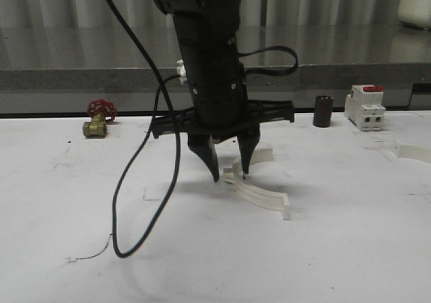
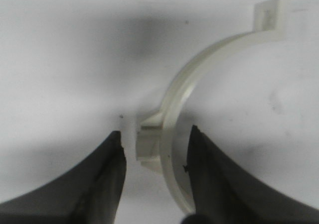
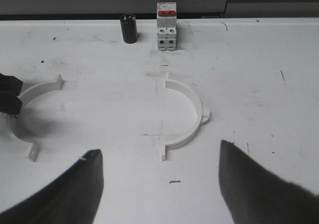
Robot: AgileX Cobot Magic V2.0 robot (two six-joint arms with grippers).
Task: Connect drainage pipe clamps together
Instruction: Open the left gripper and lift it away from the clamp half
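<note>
— Are the clamps joined?

— No. Two white half-rings lie well apart on the bench (image 1: 60, 202); nothing's mated yet. My left claw (image 1: 231, 172) is open, straddling the mid-tab of one clamp (image 2: 199, 79), holding nothing.

— And the other?

— Second clamp (image 3: 187, 117) lies flat before the breaker (image 3: 166, 27), under my right claw (image 3: 159, 189), wide open, empty.

**Dim, soft, grainy light**

All views are dim and greyish. The table (image 1: 323, 262) shows soft shadows under the left gripper (image 1: 229, 172). In the left wrist view the clamp half (image 2: 199, 74) and fingers (image 2: 107, 179) are blurred.
</note>
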